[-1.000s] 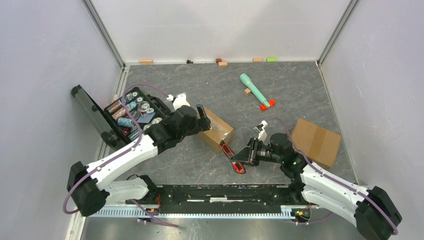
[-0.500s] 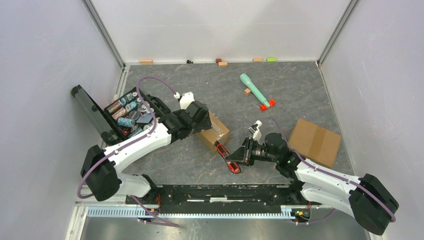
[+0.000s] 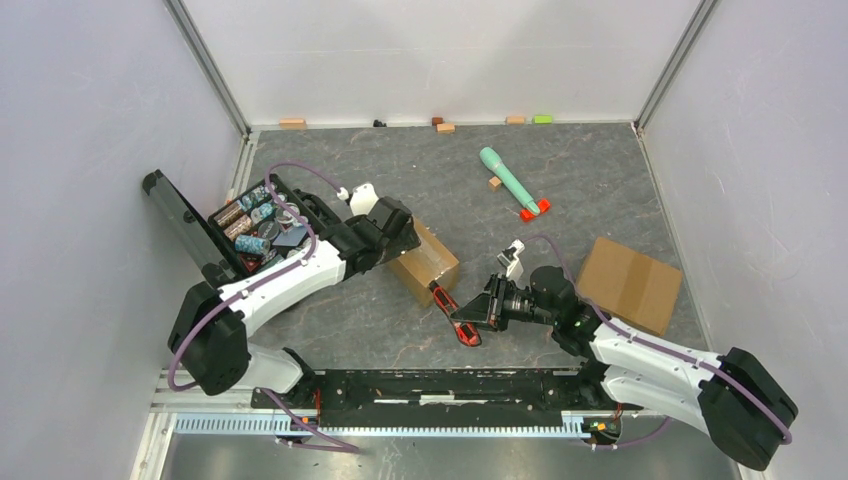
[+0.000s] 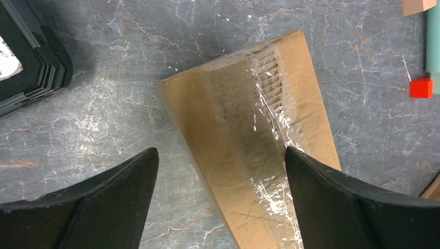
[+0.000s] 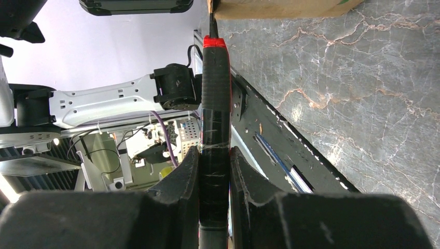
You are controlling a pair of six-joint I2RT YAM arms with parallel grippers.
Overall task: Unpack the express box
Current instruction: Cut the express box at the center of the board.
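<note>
The express box [image 3: 432,263] is a small brown carton sealed with clear tape, lying on the grey marbled floor at the centre. My left gripper [image 3: 398,232] hangs over its far-left end, open. In the left wrist view the taped box [image 4: 254,150] lies below the wide-spread gripper [image 4: 220,155], the right finger over its taped edge. My right gripper [image 3: 487,307] is shut on a red-and-black utility knife [image 3: 452,312]. In the right wrist view the knife [image 5: 215,93] stands clamped in the gripper [image 5: 214,155], its tip at the box's edge [image 5: 280,8].
An open black case [image 3: 262,228] of batteries and small parts sits at the left, its lid [image 3: 180,225] raised. A second cardboard box [image 3: 632,283] lies at the right. A green tool with a red end [image 3: 512,182] and small blocks [image 3: 445,126] lie toward the far wall.
My right gripper has kept the knife at the box's near side. My left arm has swung over the box's far-left end and stayed open.
</note>
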